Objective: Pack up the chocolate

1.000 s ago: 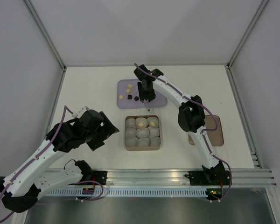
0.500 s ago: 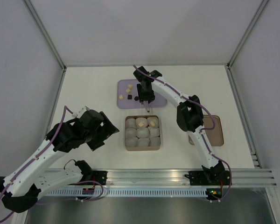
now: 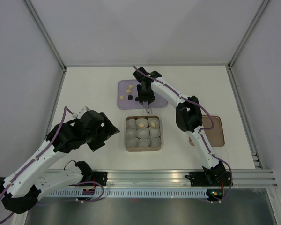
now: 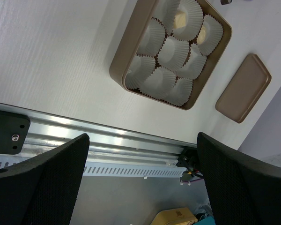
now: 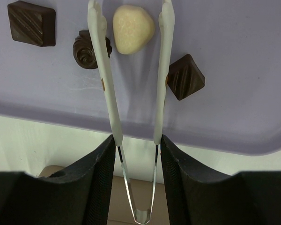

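The chocolate lies on a lilac tray (image 5: 225, 108): several cream pieces (image 5: 132, 22) and three dark pieces (image 5: 32, 23), (image 5: 86, 49), (image 5: 185, 77). My right gripper (image 5: 136, 150) is shut on silver tongs (image 5: 103, 70), and their white tips stand on either side of one cream piece, apart from it. In the top view the right gripper (image 3: 146, 96) hovers over the tray (image 3: 158, 101). The brown box (image 3: 161, 133) holds white paper cups, two with cream chocolate (image 4: 180, 19). My left gripper (image 3: 105, 133) is open and holds nothing, left of the box.
A brown lid (image 3: 214, 131) lies to the right of the box, partly under the right arm. The aluminium rail (image 4: 107, 140) runs along the table's near edge. Grey walls close the table on three sides.
The right arm has shifted slightly to the left over the lilac tray, carrying the tongs with it. The left arm has not moved.
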You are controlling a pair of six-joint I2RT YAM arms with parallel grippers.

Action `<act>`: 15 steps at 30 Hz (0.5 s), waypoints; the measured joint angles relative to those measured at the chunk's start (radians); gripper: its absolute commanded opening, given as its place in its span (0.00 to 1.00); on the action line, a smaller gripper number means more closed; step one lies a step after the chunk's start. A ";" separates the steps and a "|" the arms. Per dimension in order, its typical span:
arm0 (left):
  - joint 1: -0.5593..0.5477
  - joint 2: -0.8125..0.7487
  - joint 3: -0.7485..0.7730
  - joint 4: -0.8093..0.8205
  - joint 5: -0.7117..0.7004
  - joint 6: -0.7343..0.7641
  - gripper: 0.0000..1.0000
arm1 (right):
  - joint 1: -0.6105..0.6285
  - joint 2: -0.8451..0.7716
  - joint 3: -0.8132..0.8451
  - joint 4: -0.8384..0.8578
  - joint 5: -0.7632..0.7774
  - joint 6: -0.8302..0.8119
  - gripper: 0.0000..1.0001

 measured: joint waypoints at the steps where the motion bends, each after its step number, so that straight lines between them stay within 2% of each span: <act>1: 0.000 0.000 0.000 0.000 0.000 0.000 1.00 | 0.000 0.000 0.000 -0.001 0.000 0.000 0.48; 15: 0.000 0.000 0.000 0.000 0.000 -0.001 0.99 | 0.000 0.000 0.003 -0.047 0.000 -0.009 0.45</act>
